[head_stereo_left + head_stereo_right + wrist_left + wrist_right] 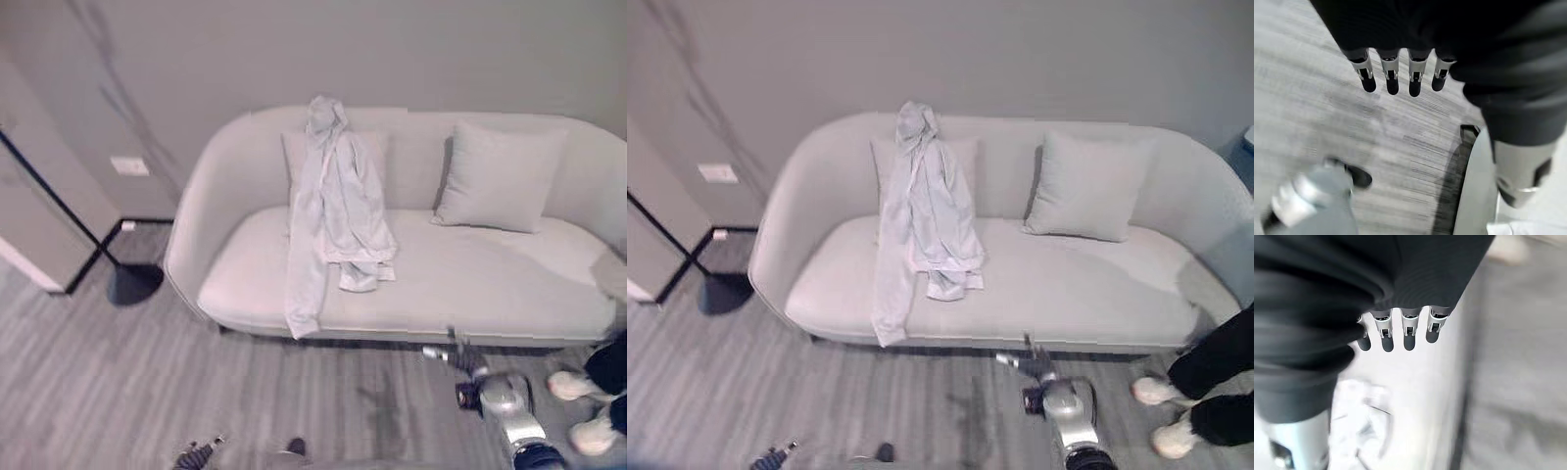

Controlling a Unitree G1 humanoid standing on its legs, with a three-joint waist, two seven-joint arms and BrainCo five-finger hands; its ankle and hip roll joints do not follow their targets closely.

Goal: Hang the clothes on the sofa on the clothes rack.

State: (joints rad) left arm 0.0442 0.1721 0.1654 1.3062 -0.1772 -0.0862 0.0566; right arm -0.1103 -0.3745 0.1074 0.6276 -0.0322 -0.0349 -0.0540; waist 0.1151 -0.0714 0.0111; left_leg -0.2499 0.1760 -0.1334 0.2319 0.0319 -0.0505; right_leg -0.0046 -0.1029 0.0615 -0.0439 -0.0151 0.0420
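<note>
Pale hoodie (333, 211) drapes over the sofa (470, 284) backrest, hood at the top edge, body down across the seat, one sleeve hanging past the front edge. It covers one cushion (370, 157); a second cushion (502, 176) leans well to the right. Right hand (1400, 330) low before the sofa front, fingers straight, holding nothing. Left hand (1400, 73) above the floor (118, 392), fingers straight, empty. Black stand base (132, 282) left of the sofa. A person's shoes (578, 406) at far right.

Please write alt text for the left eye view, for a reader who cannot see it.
A pale hoodie hangs over the back and seat of a light sofa, beside two cushions. The robot's right hand hovers above the floor in front of the sofa.
</note>
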